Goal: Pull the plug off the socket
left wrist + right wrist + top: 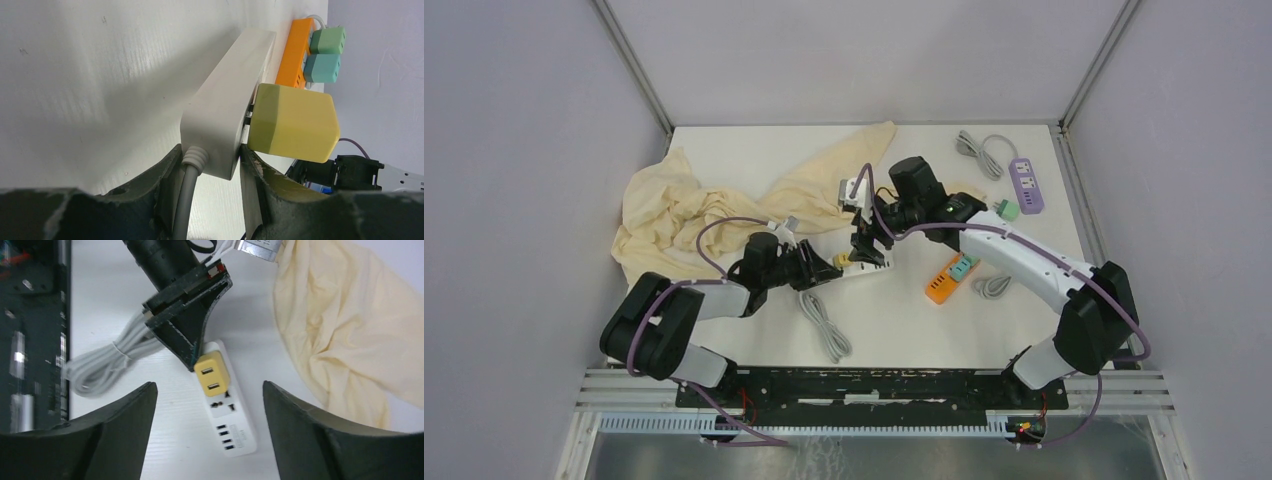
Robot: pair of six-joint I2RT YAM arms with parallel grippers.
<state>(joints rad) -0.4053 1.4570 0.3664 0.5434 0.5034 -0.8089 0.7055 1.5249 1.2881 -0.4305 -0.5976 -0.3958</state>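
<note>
Black fingers of the left hand [211, 154] are closed tight on the white strip [225, 95] at its cable end, one finger on the socket face and one on the underside, and they hold it raised off the worktop [100, 75]. So the holding part of the job looks done.

The yellow plug [292, 122] sits in the socket nearest to this hand. In the left wrist view a thin gap shows between plug and strip, with the prongs [248, 114] across it. It seems loosened or not fully seated, but it is not out.

The right hand [207, 387] hovers over the plug with its fingers wide apart and it holds nothing. The plug lies between them, lower down, and they do not touch it.

What is left, probably: the right hand must come down, close on the yellow body and pull it straight away from the strip.
</note>
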